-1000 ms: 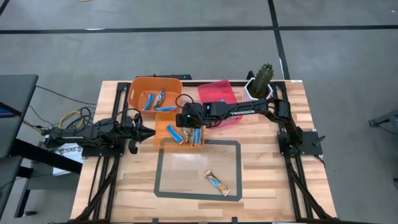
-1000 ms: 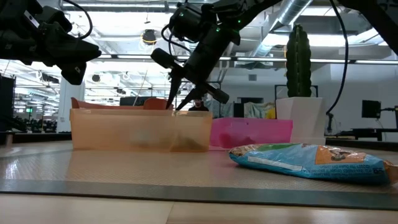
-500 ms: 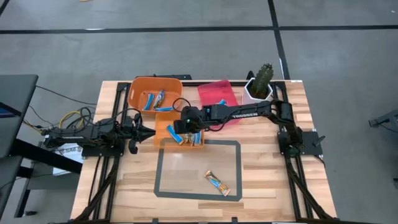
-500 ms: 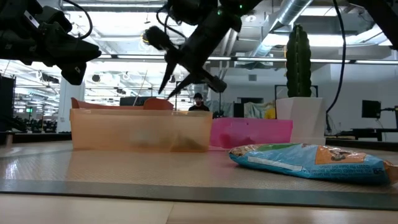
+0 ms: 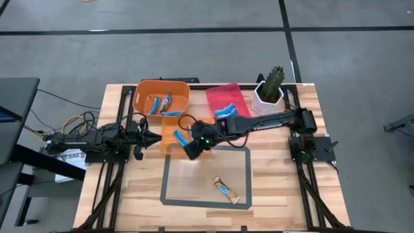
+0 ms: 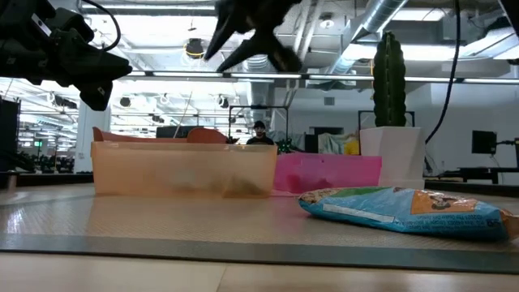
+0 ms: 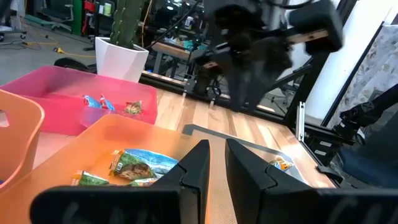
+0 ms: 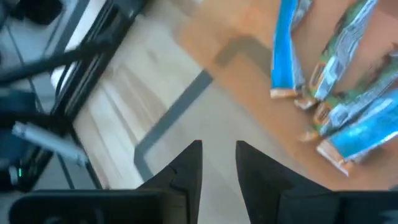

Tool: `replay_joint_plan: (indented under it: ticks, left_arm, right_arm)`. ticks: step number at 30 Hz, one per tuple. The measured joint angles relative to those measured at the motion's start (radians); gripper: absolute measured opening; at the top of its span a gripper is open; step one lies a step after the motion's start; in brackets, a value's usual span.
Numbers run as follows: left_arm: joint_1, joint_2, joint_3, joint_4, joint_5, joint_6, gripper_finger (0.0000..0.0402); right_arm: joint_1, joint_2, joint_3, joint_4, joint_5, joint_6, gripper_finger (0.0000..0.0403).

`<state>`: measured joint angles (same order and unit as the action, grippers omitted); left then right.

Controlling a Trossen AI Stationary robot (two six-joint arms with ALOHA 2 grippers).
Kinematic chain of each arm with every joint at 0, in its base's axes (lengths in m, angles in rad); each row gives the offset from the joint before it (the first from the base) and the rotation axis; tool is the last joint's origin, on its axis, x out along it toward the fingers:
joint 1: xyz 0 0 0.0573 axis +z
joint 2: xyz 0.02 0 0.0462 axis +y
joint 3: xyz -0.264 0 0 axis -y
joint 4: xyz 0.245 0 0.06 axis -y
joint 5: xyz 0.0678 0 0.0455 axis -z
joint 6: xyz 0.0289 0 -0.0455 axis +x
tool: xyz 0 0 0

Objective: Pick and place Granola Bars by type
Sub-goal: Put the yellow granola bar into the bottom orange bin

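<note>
One granola bar [image 5: 226,189], tan and blue, lies flat on the table inside a grey tape rectangle; it also shows in the low view [image 6: 405,209]. More bars lie in the small orange bin [image 5: 169,137]: blue ones [image 8: 286,50] and multicoloured ones [image 8: 339,62]. My right gripper [image 5: 191,153] hangs high over that bin's near edge, open by a narrow gap and empty [image 8: 219,155]. My left gripper [image 5: 157,138] waits shut at the bin's left side [image 7: 217,155].
A large orange bin [image 5: 162,87] at the back holds a few bars. A pink bin [image 5: 223,94] beside it holds blue bars [image 5: 226,110]. A potted cactus [image 5: 272,84] stands at the far right. Cables lie off the table's left edge.
My right gripper has risen from just above the small orange bin, nearly out of the low view's top. It has also gone toward the table's near edge, over the tape rectangle's far side. The bars have stayed where they were.
</note>
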<state>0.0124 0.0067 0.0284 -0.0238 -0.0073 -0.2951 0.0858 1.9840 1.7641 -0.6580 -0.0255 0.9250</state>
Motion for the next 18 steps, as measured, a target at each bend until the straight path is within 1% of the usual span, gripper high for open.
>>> replay_joint_plan:
  ticks: [4,7,14,18]
  left_arm:
    - [0.000,0.000,0.000,0.000,0.000,0.000,0.0044]
    - [0.000,0.000,0.000,0.000,0.000,0.000,0.0044]
    - [0.000,0.000,0.000,0.000,0.000,0.000,0.0044]
    - [0.000,0.000,0.000,0.000,0.000,0.000,0.0044]
  right_arm:
    - [0.056,-0.039,0.000,-0.088,0.001,-0.060,0.0106]
    - [0.108,-0.059,0.000,-0.178,0.005,-0.095,0.0130]
    - [0.228,-0.090,0.000,-0.401,0.068,-0.123,0.0209]
    - [0.286,-0.090,-0.001,-0.473,0.104,-0.124,0.0247]
